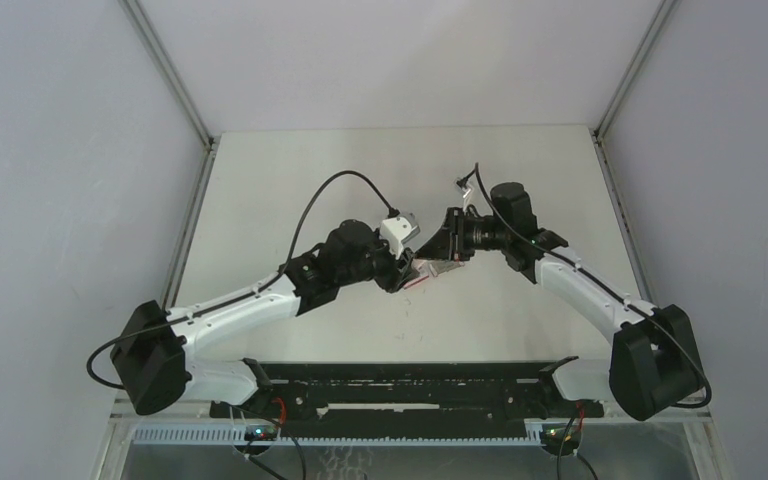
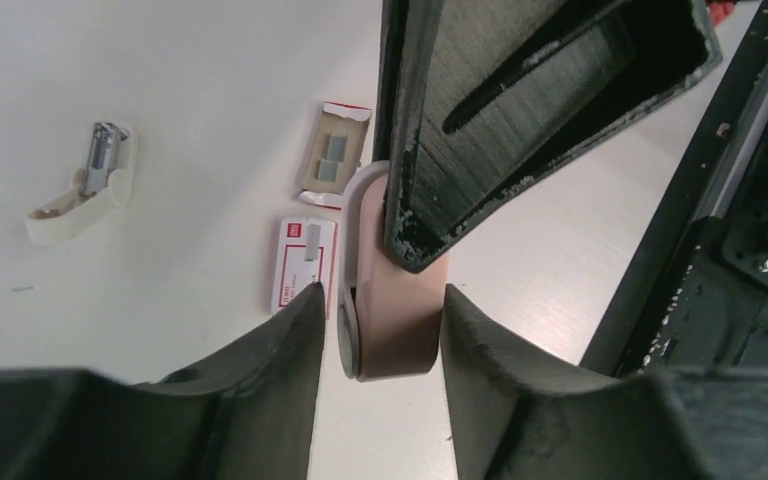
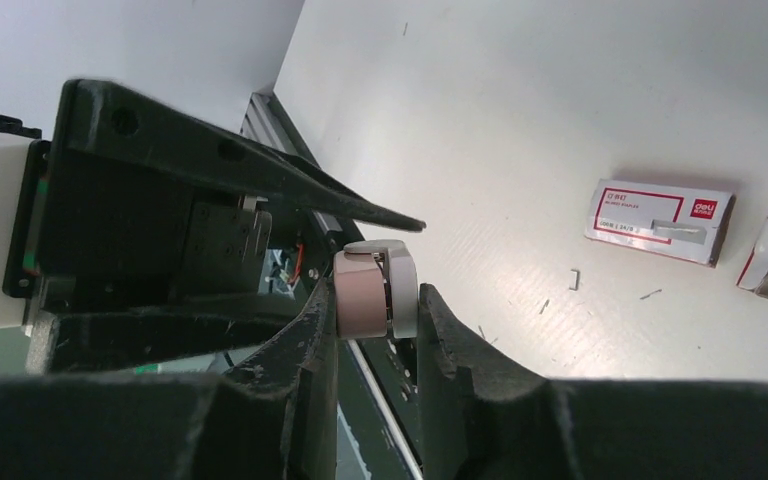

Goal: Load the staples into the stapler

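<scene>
The right hand (image 3: pixel 378 300) is clenched on one end of the stapler (image 2: pixel 395 320), a small pinkish-beige one with a white edge, and holds it up off the surface (image 2: pixel 190 80). The left hand (image 2: pixel 382 300) faces it from the other side, its two fingers (image 2: pixel 285 350) set either side of the stapler's body. One finger looks to be against the stapler and the other is just beside it, and this hand is not gripping it, though I cannot tell whether it is closing on it or is released.

The staples (image 2: pixel 332 160) lie in their open cardboard tray (image 2: pixel 310 178) on the surface, below and beyond the two hands. Two short silvery strips sit side by side in it. The red-and-white box (image 2: pixel 305 262) lies flat just beside the tray, apart from it. A few loose bits of staple (image 3: pixel 574 280) are scattered on the surface near the box. Well off to one side rests a curved white piece (image 2: pixel 80 200) with a grey metal part in it.
</scene>
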`<state>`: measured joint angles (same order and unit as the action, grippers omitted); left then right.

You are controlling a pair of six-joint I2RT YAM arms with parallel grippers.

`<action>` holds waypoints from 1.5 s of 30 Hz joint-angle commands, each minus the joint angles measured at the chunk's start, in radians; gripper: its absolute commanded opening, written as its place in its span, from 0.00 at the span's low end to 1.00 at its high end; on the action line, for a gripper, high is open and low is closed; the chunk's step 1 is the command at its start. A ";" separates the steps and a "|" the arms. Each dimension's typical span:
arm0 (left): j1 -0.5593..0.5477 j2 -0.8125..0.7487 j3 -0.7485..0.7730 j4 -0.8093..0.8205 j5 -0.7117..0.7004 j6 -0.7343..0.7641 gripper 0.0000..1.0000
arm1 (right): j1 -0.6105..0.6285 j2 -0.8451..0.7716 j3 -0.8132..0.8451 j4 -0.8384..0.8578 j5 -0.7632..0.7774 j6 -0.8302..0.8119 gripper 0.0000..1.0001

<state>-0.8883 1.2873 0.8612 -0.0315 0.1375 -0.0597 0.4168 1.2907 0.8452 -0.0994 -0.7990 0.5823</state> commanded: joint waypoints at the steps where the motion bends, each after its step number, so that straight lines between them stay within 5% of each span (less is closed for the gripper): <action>1: -0.006 0.022 0.059 0.059 0.020 0.024 0.40 | 0.011 0.003 0.054 0.007 -0.021 0.006 0.00; 3: -0.006 0.031 0.057 0.060 0.023 0.027 0.23 | 0.011 -0.002 0.055 -0.004 -0.015 0.001 0.06; 6: -0.006 0.035 0.047 0.062 0.024 0.029 0.07 | -0.003 -0.020 0.057 -0.016 0.014 -0.001 0.40; 9: -0.007 0.034 0.036 0.067 0.026 0.025 0.00 | -0.032 -0.048 0.057 -0.038 0.044 -0.002 0.61; 11: -0.006 0.029 0.024 0.075 0.027 0.019 0.00 | -0.060 -0.068 0.053 -0.056 0.066 0.000 0.63; 17: -0.006 0.019 0.011 0.094 0.043 0.012 0.00 | -0.100 -0.078 0.032 -0.085 0.089 0.003 0.57; 33: -0.008 0.004 0.008 0.099 0.047 0.014 0.00 | -0.044 0.013 0.024 -0.015 -0.032 0.031 0.21; 45: -0.008 -0.008 -0.002 0.109 0.019 0.017 0.00 | -0.046 0.035 0.011 -0.004 -0.037 0.043 0.17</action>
<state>-0.8955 1.3254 0.8581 -0.0101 0.1669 -0.0422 0.3580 1.3132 0.8577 -0.1223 -0.8055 0.6151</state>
